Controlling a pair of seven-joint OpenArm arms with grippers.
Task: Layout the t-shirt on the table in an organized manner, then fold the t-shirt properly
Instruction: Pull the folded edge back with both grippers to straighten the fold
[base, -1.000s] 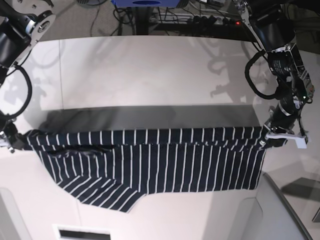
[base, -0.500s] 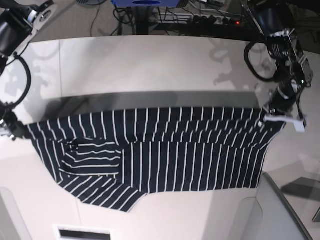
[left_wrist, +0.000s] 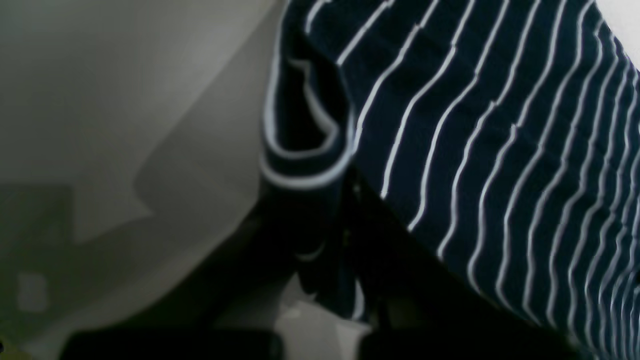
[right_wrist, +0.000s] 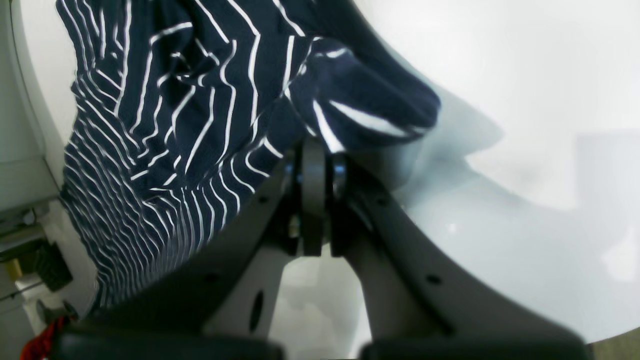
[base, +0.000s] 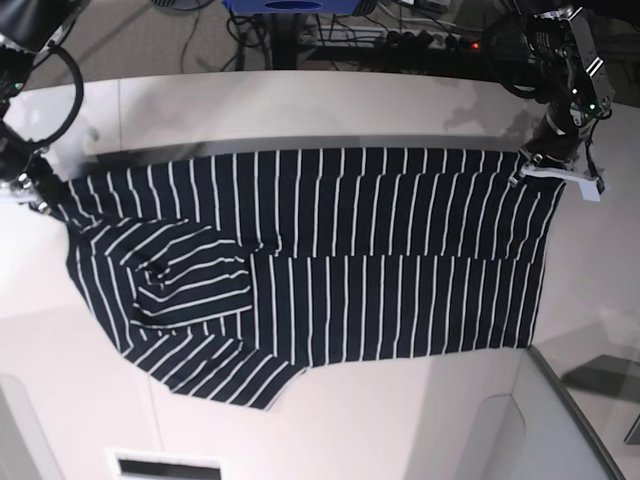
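While I've got both corners pinched, the near hem of the t-shirt (base: 310, 290) lies closest to me on the table (base: 300, 100), with a lumpy fold of sleeve bunched on the base view's left side. That part's not flat yet, so I'd call the layout step unfinished.

Further back, the cloth runs as one wide striped band across the tabletop to its far edge, where both arms hold it. My right gripper (right_wrist: 315, 150) is clamped on a bunched corner; the wrist cam shows fabric wadded just past the closed tips. My left gripper (base: 548, 168) sits at the opposite far corner, jaws together on the hem; its wrist cam is blurry but shows a rolled striped edge right at the tips.

Handling, imo: light, soft, floppy, no stiffness at all, so it sags and wrinkles wherever it's unsupported. It'll drag w/ some friction on the matte top rather than slide clean. Best holds are hems, shoulder seams or corners, two points at once, kept taut. The crumpled sleeve prob needs its own pinch at the cuff.
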